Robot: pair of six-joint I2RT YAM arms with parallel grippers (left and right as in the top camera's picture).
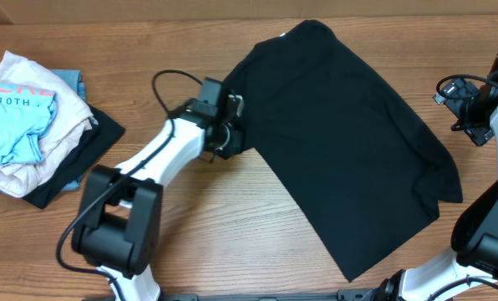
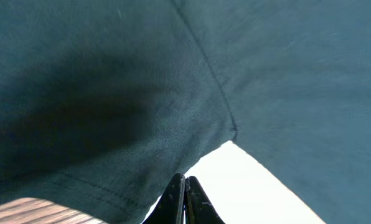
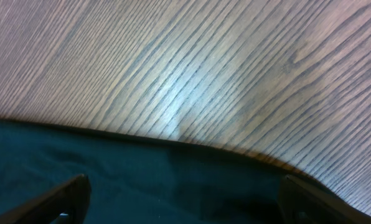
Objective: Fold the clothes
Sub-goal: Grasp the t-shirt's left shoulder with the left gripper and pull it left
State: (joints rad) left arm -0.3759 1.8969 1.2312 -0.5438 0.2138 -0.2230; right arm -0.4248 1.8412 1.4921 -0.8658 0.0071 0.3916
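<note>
overhead: the black t-shirt lies spread flat and slantwise over the middle and right of the bench, one corner toward the far edge and one toward the near edge. the left gripper sits at the shirt's left edge, by the sleeve. dark fingers against dark cloth make the tips hard to pick out from here. the right gripper is near the frame's right edge, just off the shirt's right side. part of that arm is cut off, and how its jaws stand cannot be read from above. at far left a pile holds a light blue shirt on a cream garment, with a dark piece under them mostly hidden.

left wrist: the black t-shirt fills nearly the whole view, a seam running down through it. the left gripper has its fingers pressed together, tips meeting right at the edge of the cloth. whether fabric is pinched between them cannot be told. a washed-out white patch hides what lies below.

right wrist: the right gripper stands wide, its fingers showing only at the bottom corners. the black t-shirt lies beneath, its edge against the bare bench.
</note>
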